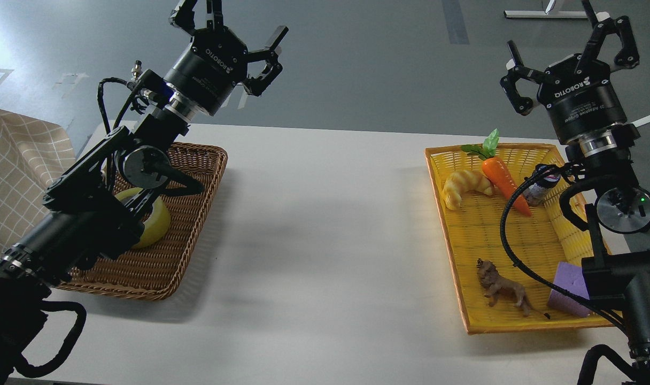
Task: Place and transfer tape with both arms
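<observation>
The yellow tape roll lies flat in the brown wicker basket at the left of the white table, mostly hidden behind my left arm. My left gripper is open and empty, held high above the basket's far edge, fingers spread and pointing up and away. My right gripper is open and empty, raised high above the far right corner of the yellow tray, fingers pointing up.
The yellow tray holds a croissant, a toy carrot, a small jar, a toy lion and a purple foam cube. A checked cloth lies at the left edge. The table's middle is bare.
</observation>
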Controlling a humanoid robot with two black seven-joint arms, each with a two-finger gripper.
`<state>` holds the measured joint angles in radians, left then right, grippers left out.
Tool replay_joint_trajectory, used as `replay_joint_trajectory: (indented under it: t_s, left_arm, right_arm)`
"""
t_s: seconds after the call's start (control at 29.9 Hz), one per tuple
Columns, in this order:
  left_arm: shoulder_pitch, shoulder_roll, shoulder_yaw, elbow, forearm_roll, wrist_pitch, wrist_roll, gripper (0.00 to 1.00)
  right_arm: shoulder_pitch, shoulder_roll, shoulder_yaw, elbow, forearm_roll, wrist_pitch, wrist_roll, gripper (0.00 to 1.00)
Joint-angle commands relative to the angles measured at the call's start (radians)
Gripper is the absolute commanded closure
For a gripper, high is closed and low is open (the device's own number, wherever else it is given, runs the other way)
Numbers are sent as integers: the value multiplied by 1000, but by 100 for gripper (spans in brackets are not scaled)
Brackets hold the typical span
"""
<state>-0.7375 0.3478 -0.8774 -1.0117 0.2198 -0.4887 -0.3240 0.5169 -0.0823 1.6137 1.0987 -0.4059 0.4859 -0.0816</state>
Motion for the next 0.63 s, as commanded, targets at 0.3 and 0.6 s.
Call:
replay_joint_trajectory:
  t_s: [0.3,0.6]
  left_arm:
    - [-13,10,14,44,6,0,2,2]
    - [-10,7,14,62,4,0,2,2]
  right_arm:
    - [8,-91,-139,-7,-2,3,-6,0]
    - [5,-116,-136,4,1,3,-6,0]
